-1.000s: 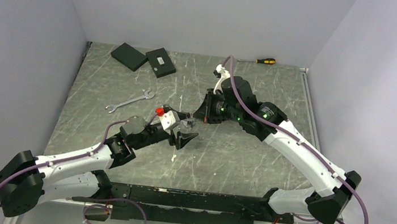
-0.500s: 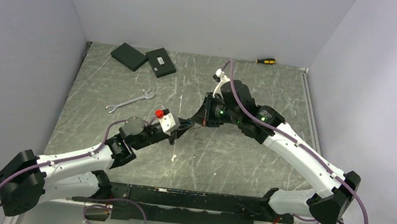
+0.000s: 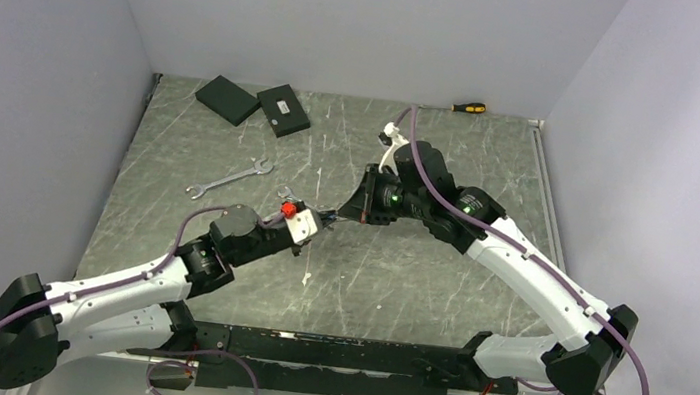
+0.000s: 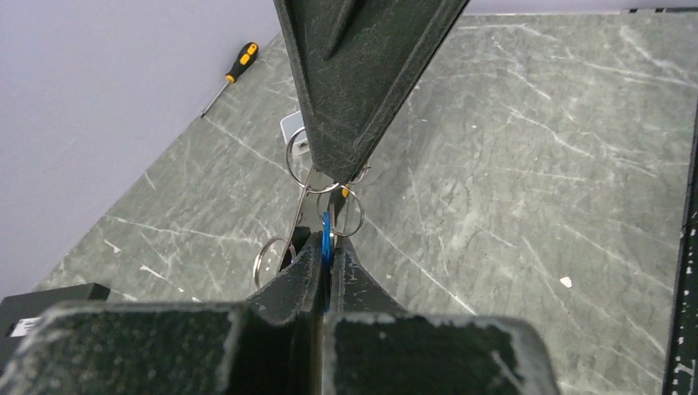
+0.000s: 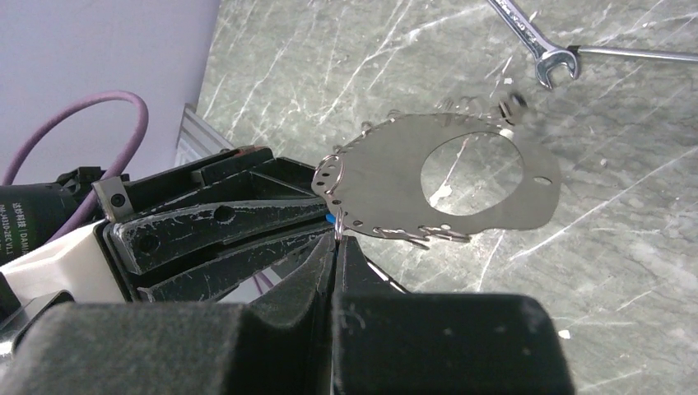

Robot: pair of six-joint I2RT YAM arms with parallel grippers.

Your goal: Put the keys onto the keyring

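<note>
Top view: 1 second ago my left gripper (image 3: pixel 321 218) stood wide open at 7 o'clock of the right gripper (image 3: pixel 346 215). Now it has turned tip to tip with it and snapped shut. What sits between them is too small to read here. 1 wrench (image 3: pixel 227 178) lies flat on the table (image 3: pixel 396 284) at 10 o'clock of the pair, well apart from both. I see no key.

Left wrist: my fingers are pressed together on a thin blue tab (image 4: pixel 326 234). It seems to hang among the wire loops of the keyring (image 4: pixel 288 160), though I can't be sure it is joined to them. The right gripper comes in from 12 o'clock, its tip touching those loops.

Right wrist: its fingers are closed, pinching the keyring's rim. From here the keyring shows as a flat silver plate with 1 round hole, held off the table.

So both arms now share the keyring. I judge threading has begun, since the blue tab seems to be in among the loops.
</note>
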